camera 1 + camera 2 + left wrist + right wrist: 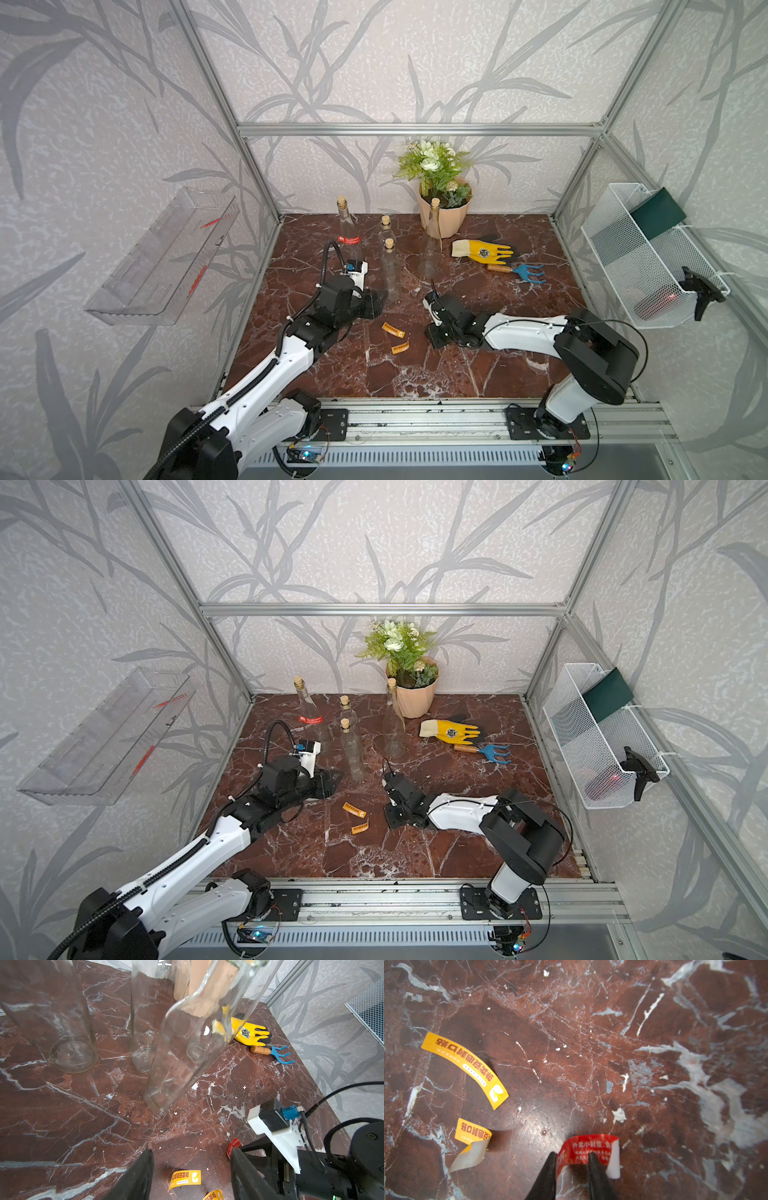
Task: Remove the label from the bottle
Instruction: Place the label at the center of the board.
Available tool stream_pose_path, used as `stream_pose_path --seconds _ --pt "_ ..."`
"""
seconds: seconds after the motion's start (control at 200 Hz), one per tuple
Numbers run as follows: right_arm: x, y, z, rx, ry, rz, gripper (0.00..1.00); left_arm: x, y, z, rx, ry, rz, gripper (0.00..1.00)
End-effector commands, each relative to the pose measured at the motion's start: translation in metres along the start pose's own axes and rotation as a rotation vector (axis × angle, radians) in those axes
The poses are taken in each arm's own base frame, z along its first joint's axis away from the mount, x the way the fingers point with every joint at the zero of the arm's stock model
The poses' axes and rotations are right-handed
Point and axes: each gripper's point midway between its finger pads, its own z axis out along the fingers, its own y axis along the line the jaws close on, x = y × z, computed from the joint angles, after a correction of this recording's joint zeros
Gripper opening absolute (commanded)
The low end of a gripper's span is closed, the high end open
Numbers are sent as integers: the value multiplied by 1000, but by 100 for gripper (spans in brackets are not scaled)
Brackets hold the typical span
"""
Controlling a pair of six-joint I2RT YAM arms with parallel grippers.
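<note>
1. Right wrist view: the right gripper (pixel 572 1155) hangs low over the table (pixel 654 1043) with its jaws a narrow gap apart. The red label (pixel 589 1145) curls across their tips, low, likely to be dropped beside two yellow labels (pixel 467 1066). Whether it clings I cannot tell.
2. Left wrist view: the left gripper (pixel 191 1150) stands wide and empty, facing a bare bottle (pixel 178 1059) — likely ready to steady it.
3. Both top views: a rear bottle (pixel 347 224) wears its own red band (pixel 349 240). The two yellow labels lie between the grippers, toward the front rail (pixel 415 405).

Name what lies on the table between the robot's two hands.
Two loose orange labels lie on the marble between the left hand and the right hand; both top views show it.
</note>
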Motion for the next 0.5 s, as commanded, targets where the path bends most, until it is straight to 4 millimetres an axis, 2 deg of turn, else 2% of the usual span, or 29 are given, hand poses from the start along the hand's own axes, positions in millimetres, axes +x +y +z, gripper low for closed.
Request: stream_pose_path --seconds 0.0,0.1,0.17,0.27,0.495 --pt "-8 8 1 -16 -12 -4 28 1 1 -2 -4 -9 -10 60" --pt "-7 9 3 -16 -5 -4 28 1 2 -2 -4 -7 -10 60" --pt "-8 10 4 -23 -2 -13 22 2 2 -2 -5 -7 -10 60" --pt "-8 11 5 -20 6 -17 19 2 1 -2 -4 -6 -10 60" --pt "-3 8 9 -11 26 -16 19 1 1 -2 -4 -8 -10 60"
